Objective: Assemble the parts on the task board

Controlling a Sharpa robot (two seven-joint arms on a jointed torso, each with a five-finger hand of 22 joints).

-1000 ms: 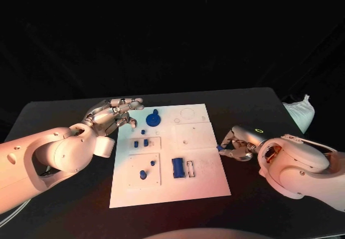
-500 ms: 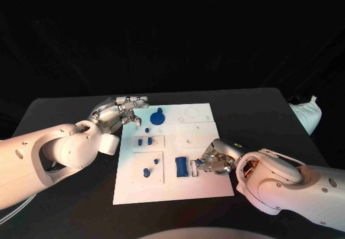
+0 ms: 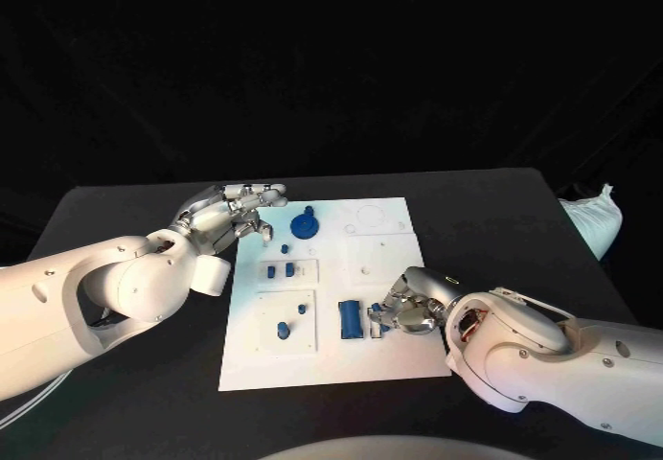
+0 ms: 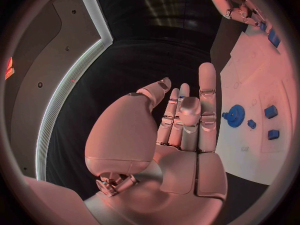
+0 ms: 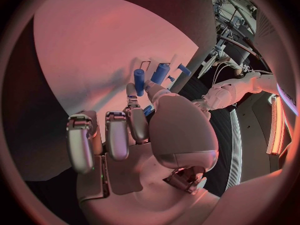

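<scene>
Moved: since a second ago my right hand (image 3: 405,309) has come off the board's right edge and in over its lower right part, beside the block; the head camera has shifted a little too.
Unmoved: left hand (image 3: 232,213) at the board's upper left corner, as before.
Board (image 3: 391,356): white plate in the middle of the black tabletop (image 3: 125,383).
Parts, counted in head view: one gear (image 3: 303,226) near the top; one tiny piece just below it; two small squares (image 3: 279,271) side by side; two pieces on the lower left panel, one small (image 3: 300,310), one oval (image 3: 284,330); one long block (image 3: 351,319) lying at lower centre.
Right fingers: bent down onto the board just right of the block; I see a bit of blue at the fingertips (image 5: 139,116), but I cannot tell whether they grip it.
Left fingers (image 4: 207,92): straight but for one, which is bent, close together, holding nothing, over the tabletop beside the board.
Hidden: my right hand covers part of the slot beside the block.
Hard to make out: faint outlines on the board's upper right.
</scene>
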